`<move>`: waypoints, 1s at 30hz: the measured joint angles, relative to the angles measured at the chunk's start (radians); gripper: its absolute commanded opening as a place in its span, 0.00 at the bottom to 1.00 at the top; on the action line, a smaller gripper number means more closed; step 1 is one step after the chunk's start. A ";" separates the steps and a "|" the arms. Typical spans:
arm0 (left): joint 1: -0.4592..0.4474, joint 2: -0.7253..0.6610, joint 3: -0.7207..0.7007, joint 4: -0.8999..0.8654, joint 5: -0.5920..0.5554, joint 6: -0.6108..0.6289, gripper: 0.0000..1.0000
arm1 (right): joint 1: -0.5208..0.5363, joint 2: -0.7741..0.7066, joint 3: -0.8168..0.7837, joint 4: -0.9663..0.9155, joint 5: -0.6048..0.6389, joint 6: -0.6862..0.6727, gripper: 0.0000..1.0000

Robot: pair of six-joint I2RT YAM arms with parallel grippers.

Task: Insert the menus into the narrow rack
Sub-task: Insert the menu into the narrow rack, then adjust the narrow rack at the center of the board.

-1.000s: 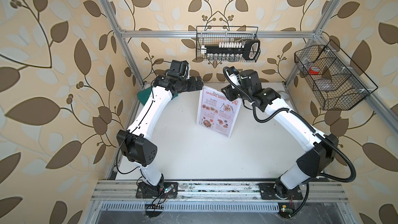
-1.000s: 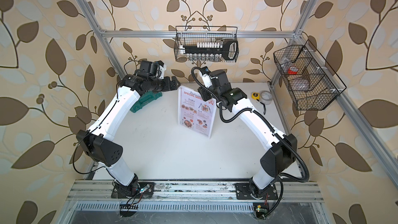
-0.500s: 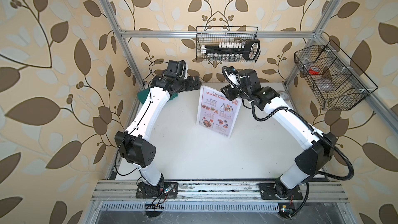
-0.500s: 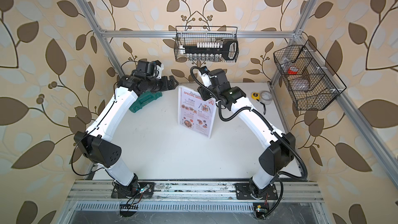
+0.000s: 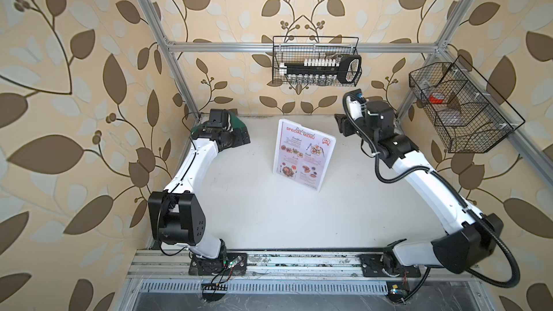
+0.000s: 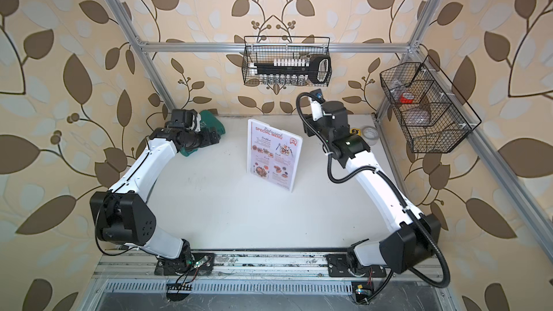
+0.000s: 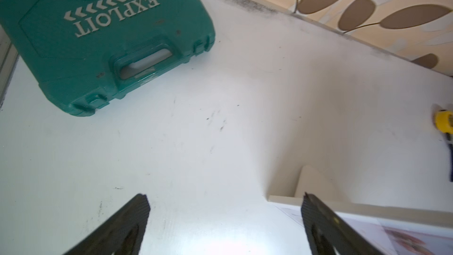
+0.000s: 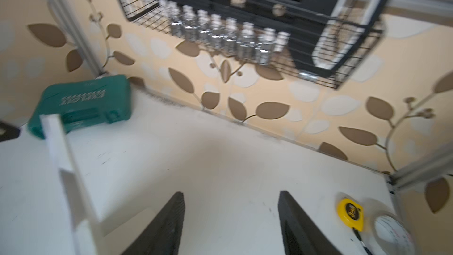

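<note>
**Mid-tabletop: menu looks seated in rack**

At mid-tabletop the rack (image 5: 325, 163) stands upright, and the menu (image 5: 300, 157) shows inside its frame with the heading uppermost. The insertion looks done, so I judge this to be the closing step.

The left gripper (image 7: 224, 202) hangs wide and empty at the left, near the green case (image 7: 98, 33). The right gripper (image 8: 230, 196) is to the right of the rack and apart from it, jaws parted with nothing between.

The next move likely calls only for keeping both arms off the rack, which could tip if knocked. A tape measure (image 8: 349, 213) and a tape roll (image 8: 392, 231) lie in the far right corner. A wire basket (image 5: 315, 61) hangs on the far wall. Nothing blocks.
</note>
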 measured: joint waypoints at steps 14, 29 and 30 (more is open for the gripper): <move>0.019 -0.052 -0.522 0.484 -0.132 0.112 0.99 | -0.283 -0.071 -0.780 0.505 0.114 0.111 0.65; 0.019 -0.166 -0.757 0.950 -0.161 0.181 0.99 | -0.310 0.167 -0.988 1.072 0.031 0.103 0.79; 0.019 -0.179 -0.768 0.959 -0.163 0.181 0.99 | -0.310 0.167 -0.988 1.090 0.028 0.103 0.80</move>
